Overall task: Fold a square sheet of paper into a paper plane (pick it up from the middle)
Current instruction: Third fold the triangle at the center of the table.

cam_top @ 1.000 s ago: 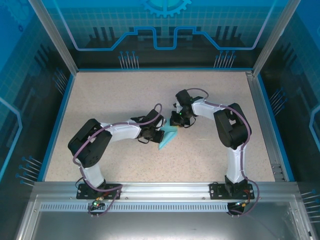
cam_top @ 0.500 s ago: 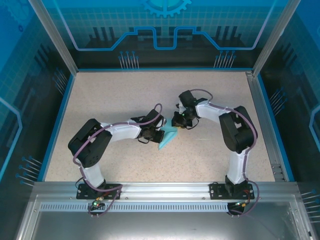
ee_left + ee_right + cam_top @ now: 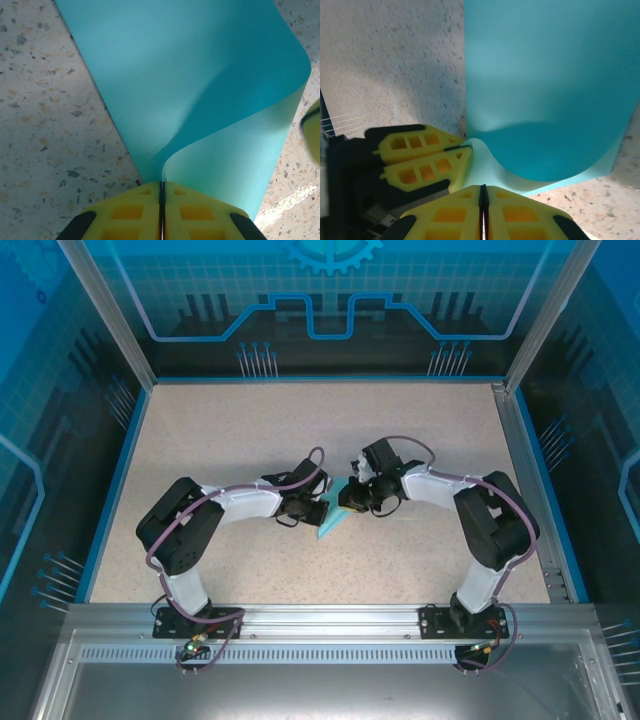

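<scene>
The light-turquoise sheet of paper point(image 3: 329, 524) lies mid-table, with one end curled over. My left gripper point(image 3: 319, 510) is shut on its left edge; in the left wrist view the paper point(image 3: 200, 75) rises from the closed yellow jaws of the left gripper point(image 3: 161, 184) and curls over to the right. My right gripper point(image 3: 344, 499) sits at the paper's upper end. In the right wrist view the right gripper point(image 3: 483, 188) is shut, its tips against a pale flap of the paper point(image 3: 545, 75), right beside the left gripper point(image 3: 465, 148).
The speckled beige table point(image 3: 250, 440) is walled by blue panels on three sides. An aluminium rail point(image 3: 320, 618) carrying both arm bases runs along the near edge. Open tabletop lies all round the paper.
The right arm has swung its elbow out to the right and raised its gripper a little at the paper's upper end. The left arm and the paper have stayed put.
</scene>
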Robot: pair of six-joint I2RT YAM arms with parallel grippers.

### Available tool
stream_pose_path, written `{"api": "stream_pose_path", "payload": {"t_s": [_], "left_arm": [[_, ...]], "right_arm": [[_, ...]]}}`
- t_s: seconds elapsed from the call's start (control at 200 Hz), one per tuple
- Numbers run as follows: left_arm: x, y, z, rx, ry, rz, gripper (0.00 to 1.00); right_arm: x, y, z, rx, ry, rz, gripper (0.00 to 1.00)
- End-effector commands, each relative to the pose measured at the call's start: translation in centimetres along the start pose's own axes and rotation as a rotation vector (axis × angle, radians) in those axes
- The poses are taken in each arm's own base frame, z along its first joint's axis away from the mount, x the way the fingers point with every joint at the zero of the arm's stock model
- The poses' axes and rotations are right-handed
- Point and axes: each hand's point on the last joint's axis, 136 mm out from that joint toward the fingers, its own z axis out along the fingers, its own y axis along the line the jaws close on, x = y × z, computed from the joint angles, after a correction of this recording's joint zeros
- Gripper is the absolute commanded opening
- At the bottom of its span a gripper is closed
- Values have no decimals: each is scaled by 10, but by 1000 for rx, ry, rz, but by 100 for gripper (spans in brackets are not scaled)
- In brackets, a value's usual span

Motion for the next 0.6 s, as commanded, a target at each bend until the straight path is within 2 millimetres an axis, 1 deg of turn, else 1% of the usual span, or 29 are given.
{"api": "stream_pose_path", "payload": {"t_s": [0.0,0.125,0.34,0.595], "left_arm": [[0,0,1,12,9,7,10],[-2,0,1,10,7,7,10],[-2,0,1,8,8,6,10],[-2,2,0,-6,11,8,10]], "right_arm": [[3,11,10,-69,11,14,11],[7,11,16,-69,22,13,10],[12,-2,25,-44,41,27,11],[11,-22,33,-14,39,53,11]]}}
